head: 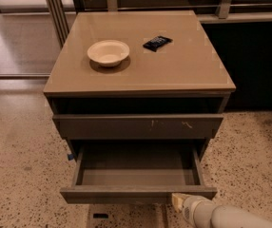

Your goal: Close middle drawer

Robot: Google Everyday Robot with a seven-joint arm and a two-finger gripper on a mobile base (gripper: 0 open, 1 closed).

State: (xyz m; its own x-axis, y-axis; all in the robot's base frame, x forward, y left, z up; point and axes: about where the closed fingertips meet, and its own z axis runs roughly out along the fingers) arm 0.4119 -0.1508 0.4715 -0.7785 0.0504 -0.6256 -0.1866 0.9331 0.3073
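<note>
The middle drawer (137,194) is pulled out of the grey-brown cabinet, and its plain flat front faces me low in the camera view. Its inside (137,167) holds nothing. My gripper (178,202) is at the bottom right, its pale tip right against the lower edge of the drawer front, right of centre. The white arm (231,217) runs off the bottom right corner. Above the open drawer is the wider top drawer front with pale scratch marks (138,126), which is pushed in.
On the cabinet top (183,65) stand a cream bowl (108,52) and a small black packet (157,42). A speckled floor (22,165) surrounds the cabinet. A dark unit (257,65) stands to the right, and metal posts (55,8) at the back left.
</note>
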